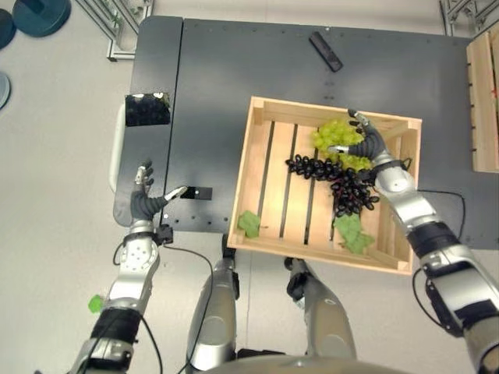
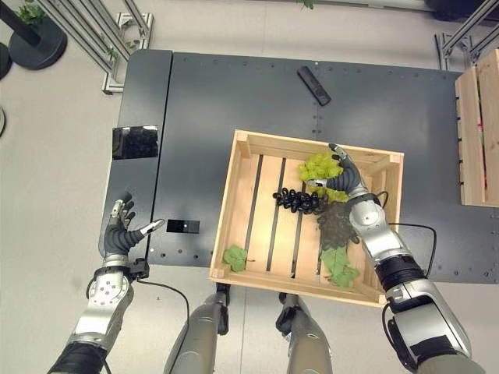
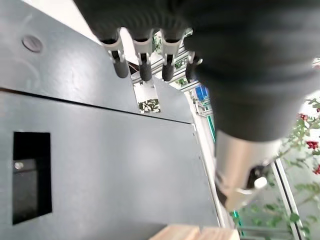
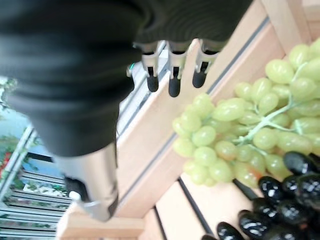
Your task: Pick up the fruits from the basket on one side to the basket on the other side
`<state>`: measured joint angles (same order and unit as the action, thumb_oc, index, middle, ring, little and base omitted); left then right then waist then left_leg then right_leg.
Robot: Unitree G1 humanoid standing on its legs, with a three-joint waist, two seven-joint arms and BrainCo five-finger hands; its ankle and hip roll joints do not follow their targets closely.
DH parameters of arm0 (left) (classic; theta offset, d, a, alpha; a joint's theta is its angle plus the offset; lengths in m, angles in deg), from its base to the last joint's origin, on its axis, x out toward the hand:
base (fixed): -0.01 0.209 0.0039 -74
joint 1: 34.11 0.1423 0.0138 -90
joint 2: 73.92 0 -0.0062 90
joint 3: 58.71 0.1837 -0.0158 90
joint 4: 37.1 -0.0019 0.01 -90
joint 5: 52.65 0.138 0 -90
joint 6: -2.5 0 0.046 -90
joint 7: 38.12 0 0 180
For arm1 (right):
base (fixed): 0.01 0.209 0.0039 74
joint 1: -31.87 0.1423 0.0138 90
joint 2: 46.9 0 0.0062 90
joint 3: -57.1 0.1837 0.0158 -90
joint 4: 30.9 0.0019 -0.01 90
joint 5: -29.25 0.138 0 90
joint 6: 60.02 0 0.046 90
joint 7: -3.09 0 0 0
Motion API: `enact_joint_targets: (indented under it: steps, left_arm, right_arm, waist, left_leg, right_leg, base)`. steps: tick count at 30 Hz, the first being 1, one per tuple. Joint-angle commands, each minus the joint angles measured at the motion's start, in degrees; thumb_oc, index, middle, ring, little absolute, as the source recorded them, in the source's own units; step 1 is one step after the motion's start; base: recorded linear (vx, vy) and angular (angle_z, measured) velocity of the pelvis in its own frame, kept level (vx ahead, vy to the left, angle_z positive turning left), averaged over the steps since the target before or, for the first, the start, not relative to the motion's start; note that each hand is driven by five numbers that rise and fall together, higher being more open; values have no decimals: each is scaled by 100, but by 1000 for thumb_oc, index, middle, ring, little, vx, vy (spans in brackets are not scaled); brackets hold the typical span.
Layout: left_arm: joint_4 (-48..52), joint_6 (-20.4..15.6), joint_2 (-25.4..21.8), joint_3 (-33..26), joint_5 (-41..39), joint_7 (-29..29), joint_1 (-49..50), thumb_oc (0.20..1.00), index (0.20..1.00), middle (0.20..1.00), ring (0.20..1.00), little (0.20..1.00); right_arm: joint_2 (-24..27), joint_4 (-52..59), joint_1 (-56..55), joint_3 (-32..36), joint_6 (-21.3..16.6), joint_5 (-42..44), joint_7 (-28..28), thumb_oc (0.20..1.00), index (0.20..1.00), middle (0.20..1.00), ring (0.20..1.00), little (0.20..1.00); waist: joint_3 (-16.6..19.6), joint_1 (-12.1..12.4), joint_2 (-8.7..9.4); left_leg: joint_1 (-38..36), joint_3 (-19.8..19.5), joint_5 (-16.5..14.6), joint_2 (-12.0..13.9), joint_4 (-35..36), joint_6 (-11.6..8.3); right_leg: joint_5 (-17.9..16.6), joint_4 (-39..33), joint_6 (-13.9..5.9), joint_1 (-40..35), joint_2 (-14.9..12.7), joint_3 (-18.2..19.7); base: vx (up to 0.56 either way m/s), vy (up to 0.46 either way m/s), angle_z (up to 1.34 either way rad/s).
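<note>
The right hand (image 2: 343, 181), fingers straight and apart, hovers over the green grape bunch (image 2: 318, 167) in the slatted pale wooden crate (image 2: 234, 204). The bunch lies at about ten o'clock from its palm, the black grape bunch (image 2: 300, 200) just beside. The left hand (image 2: 125, 231) rests open, well apart.

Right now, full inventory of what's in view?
Wooden crate: one, light wood, slatted, on the table before the robot.
Green grapes: one bunch, far right part of the crate, under the right hand.
Black grapes: dark bunches, mid-right of the crate.
Leaves: two green, near side of the crate.
Second crate: one, light wood, far right edge.
Black bar: one, far side of the table.
Table: one, dark grey.
Right robot hand: open, over the green grapes.
Left robot hand: open, at the table's left edge, idle.
</note>
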<state>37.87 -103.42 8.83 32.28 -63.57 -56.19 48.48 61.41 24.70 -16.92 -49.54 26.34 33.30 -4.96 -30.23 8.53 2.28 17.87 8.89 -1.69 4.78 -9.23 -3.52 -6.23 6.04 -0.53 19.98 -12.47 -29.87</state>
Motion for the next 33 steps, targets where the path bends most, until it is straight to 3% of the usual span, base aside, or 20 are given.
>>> enact_joint_targets:
  steps: [1, 4, 5, 8, 10, 11, 13, 14, 15, 22, 24, 25, 26, 27, 28, 29, 30, 32, 33]
  left_arm:
    - [631, -270, -141, -175, -69, -150, 179, 1000, 1000, 1000, 1000, 1000]
    - [677, -237, -129, -154, 27, -257, 192, 1000, 1000, 1000, 1000, 1000]
    - [685, -239, -132, -158, 28, -257, 163, 1000, 1000, 1000, 1000, 1000]
    - [644, -187, -93, -148, 68, -345, 127, 1000, 1000, 1000, 1000, 1000]
    - [644, -167, -96, -160, 92, -357, 115, 1000, 1000, 1000, 1000, 1000]
    - [647, -158, -99, -169, 99, -370, 147, 1000, 1000, 1000, 1000, 1000]
    - [673, -147, -107, -212, 123, -407, 119, 1000, 1000, 1000, 1000, 1000]
    - [662, -139, -116, -219, 135, -406, 144, 1000, 1000, 1000, 1000, 1000]
    - [665, -138, -118, -216, 153, -411, 121, 1000, 1000, 1000, 1000, 1000]
    - [726, -166, -136, -229, 199, -399, 167, 1000, 1000, 1000, 1000, 1000]
    - [683, -158, -145, -192, 209, -390, 191, 1000, 1000, 1000, 1000, 1000]
    - [709, -155, -149, -179, 217, -388, 161, 1000, 1000, 1000, 1000, 1000]
    - [700, -139, -148, -162, 223, -384, 188, 1000, 1000, 1000, 1000, 1000]
    - [710, -139, -149, -158, 231, -379, 152, 1000, 1000, 1000, 1000, 1000]
    - [699, -131, -146, -150, 241, -378, 192, 1000, 1000, 1000, 1000, 1000]
    - [709, -133, -148, -154, 242, -378, 160, 1000, 1000, 1000, 1000, 1000]
    - [669, -125, -135, -137, 255, -367, 200, 1000, 1000, 1000, 1000, 1000]
    - [720, -121, -121, -136, 246, -362, 178, 1000, 1000, 1000, 1000, 1000]
    - [708, -116, -106, -123, 239, -363, 227, 1000, 1000, 1000, 1000, 1000]
  right_arm:
    - [206, 30, 531, -363, -44, -231, -120, 1000, 1000, 1000, 1000, 1000]
    - [122, -4, 664, -449, 4, -370, -165, 1000, 1000, 1000, 1000, 1000]
    - [132, -1, 688, -435, 3, -371, -169, 1000, 1000, 1000, 1000, 1000]
    - [22, -56, 684, -472, 32, -414, -172, 1000, 1000, 1000, 1000, 1000]
    - [20, -13, 642, -520, 51, -511, -85, 1000, 1000, 1000, 1000, 1000]
    - [6, 5, 603, -529, 58, -516, -74, 1000, 1000, 1000, 1000, 1000]
    - [60, 33, 511, -547, 71, -552, 17, 1000, 1000, 1000, 1000, 1000]
    - [94, 66, 461, -579, 69, -592, 70, 1000, 1000, 1000, 1000, 1000]
    - [137, 109, 428, -580, 77, -616, 106, 1000, 1000, 1000, 1000, 1000]
    - [481, 238, 353, -748, 116, -1022, 296, 1000, 1000, 1000, 1000, 1000]
    - [514, 152, 418, -829, 154, -1131, 341, 1000, 1000, 1000, 1000, 1000]
    - [543, 125, 483, -853, 165, -1190, 347, 1000, 1000, 1000, 1000, 1000]
    - [554, 115, 525, -940, 170, -1279, 372, 1000, 1000, 1000, 1000, 1000]
    - [581, 106, 600, -980, 162, -1339, 390, 1000, 1000, 1000, 1000, 1000]
    - [587, 107, 608, -1041, 178, -1400, 412, 1000, 1000, 1000, 1000, 1000]
    - [600, 111, 633, -1024, 178, -1401, 408, 1000, 1000, 1000, 1000, 1000]
    - [583, 98, 621, -1091, 186, -1496, 462, 1000, 1000, 1000, 1000, 1000]
    - [578, 131, 627, -1098, 193, -1534, 477, 1000, 1000, 1000, 1000, 1000]
    - [544, 136, 568, -1107, 210, -1539, 487, 1000, 1000, 1000, 1000, 1000]
  waist:
    - [44, -37, 145]
    - [44, -60, 148]
    - [44, -76, 174]
    - [44, -88, 174]
    - [44, -117, 219]
    - [44, -111, 210]
    - [44, -144, 258]
    - [44, -145, 243]
    - [44, -163, 271]
    - [44, -195, 310]
    - [44, -169, 282]
    - [44, -178, 300]
    - [44, -159, 273]
    - [44, -177, 293]
    - [44, -176, 268]
    - [44, -188, 290]
    - [44, -183, 267]
    - [44, -197, 287]
    - [44, -177, 262]
  left_leg:
    - [421, -141, 231, 167, -181, -227]
    - [539, -209, 86, 220, -261, -271]
    - [661, -165, 227, 185, -250, -222]
    - [584, -202, 107, 216, -235, -267]
    - [671, -148, 236, 204, -200, -226]
    - [552, -193, 113, 233, -196, -271]
    - [633, -131, 238, 208, -150, -236]
    - [506, -173, 109, 236, -142, -282]
    - [598, -120, 237, 205, -114, -239]
    - [640, -112, 250, 196, -113, -241]
    - [540, -158, 118, 231, -128, -285]
    - [666, -113, 244, 201, -122, -241]
    - [557, -161, 124, 230, -124, -285]
    - [690, -118, 257, 204, -104, -244]
    - [589, -170, 140, 233, -106, -287]
    - [709, -125, 266, 204, -99, -243]
    - [612, -177, 148, 233, -98, -282]
    - [749, -141, 282, 202, -75, -236]
    - [622, -186, 144, 237, -85, -284]
  right_leg:
    - [-43, 553, -890, 209, -686, 222]
    - [78, 668, -960, 361, -650, 346]
    - [-47, 614, -875, 450, -689, 265]
    - [79, 680, -950, 430, -656, 344]
    - [-26, 636, -864, 514, -685, 260]
    - [88, 679, -944, 430, -648, 336]
    - [-46, 594, -873, 488, -676, 249]
    - [62, 636, -958, 403, -643, 327]
    - [-61, 575, -878, 478, -673, 251]
    - [-101, 551, -891, 528, -672, 258]
    - [19, 608, -974, 454, -631, 330]
    - [-99, 561, -890, 547, -664, 253]
    - [15, 606, -972, 463, -631, 327]
    - [-103, 553, -893, 572, -660, 245]
    - [10, 604, -976, 496, -634, 318]
    - [-105, 556, -894, 588, -667, 241]
    - [12, 620, -976, 535, -639, 311]
    - [-102, 577, -895, 656, -670, 230]
    - [23, 637, -981, 560, -639, 310]
  base:
    - [45, -19, 1]
    - [-13, 0, -1]
    - [-83, 13, -1]
    - [15, -1, -2]
    - [0, 0, 0]
    - [0, 0, 0]
    - [0, 0, 0]
    - [-76, 8, -2]
    - [0, 0, 0]
    - [-11, 1, 0]
    - [31, -11, 0]
    - [60, -18, -2]
    - [-80, 7, -2]
    - [51, -3, -4]
    - [-79, 12, -2]
    - [55, -7, -1]
    - [-73, 0, 1]
    - [0, 0, 0]
    - [68, -19, 2]
